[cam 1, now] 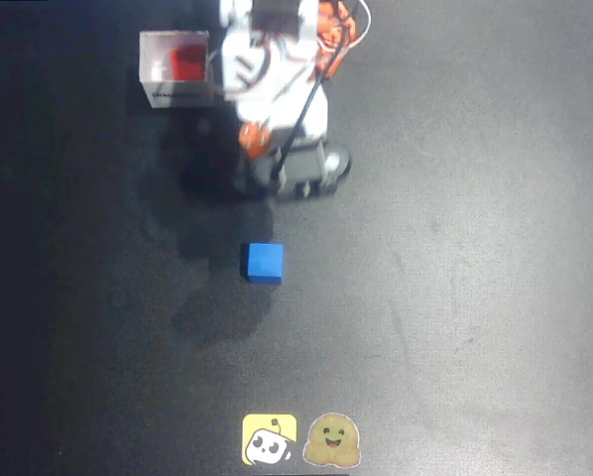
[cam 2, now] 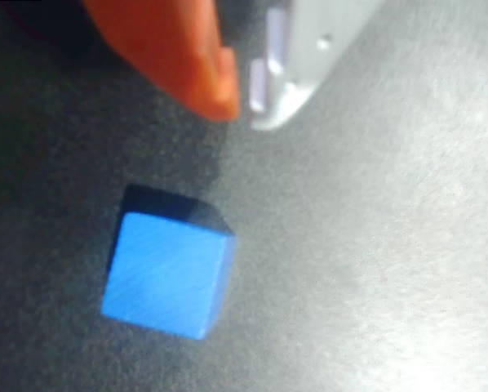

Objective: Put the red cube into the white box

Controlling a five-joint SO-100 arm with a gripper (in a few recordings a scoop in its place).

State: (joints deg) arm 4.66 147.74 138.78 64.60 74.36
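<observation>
1. The red cube [cam 1: 187,63] sits inside the white box [cam 1: 154,65], near the top left of the overhead view, just left of the arm's base.
2. The white box stands on the dark tabletop [cam 1: 455,258]; dark print runs along its lower wall, too small to read.
3. The gripper [cam 2: 242,90] hangs above the tabletop with nothing between its fingers; the orange finger [cam 2: 179,49] and the pale grey finger [cam 2: 309,57] stand almost together, only a narrow gap between their tips.
4. The blue cube [cam 1: 263,262] lies alone on the tabletop, below the arm in the overhead view; in the wrist view it [cam 2: 169,273] lies below the fingertips, apart from them.
5. Two stickers rest at the bottom edge of the overhead view: a yellow square sticker [cam 1: 269,439] and a tan smiling-face sticker [cam 1: 332,440], side by side.
</observation>
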